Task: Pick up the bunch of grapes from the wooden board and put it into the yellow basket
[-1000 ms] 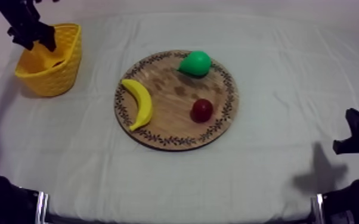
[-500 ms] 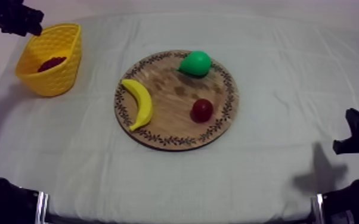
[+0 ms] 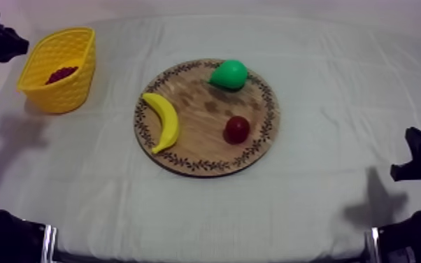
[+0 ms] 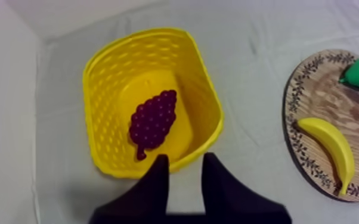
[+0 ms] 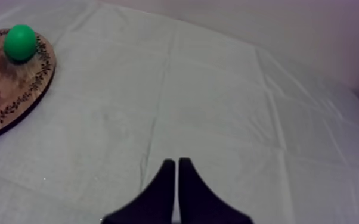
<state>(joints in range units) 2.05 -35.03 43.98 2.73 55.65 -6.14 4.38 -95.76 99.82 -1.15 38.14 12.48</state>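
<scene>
The purple bunch of grapes (image 3: pixel 61 73) lies on the floor of the yellow basket (image 3: pixel 80 49) at the table's far left. In the left wrist view the grapes (image 4: pixel 153 119) lie flat inside the basket (image 4: pixel 101 71). My left gripper (image 4: pixel 186 164) hangs beside the basket, its fingers apart with nothing between them. From above, my left gripper (image 3: pixel 16 45) is just left of the basket. My right gripper (image 5: pixel 176 162) is shut over bare cloth and sits low at the right edge (image 3: pixel 416 157).
The round wooden board (image 3: pixel 206 166) at mid-table carries a banana (image 3: pixel 163 120), a green pear (image 3: pixel 229 73) and a small red fruit (image 3: pixel 237 129). Open cloth lies between basket and board and all along the front.
My left gripper has drawn back from over the basket to its left side. The grapes now lie uncovered in the basket. The right arm has not moved.
</scene>
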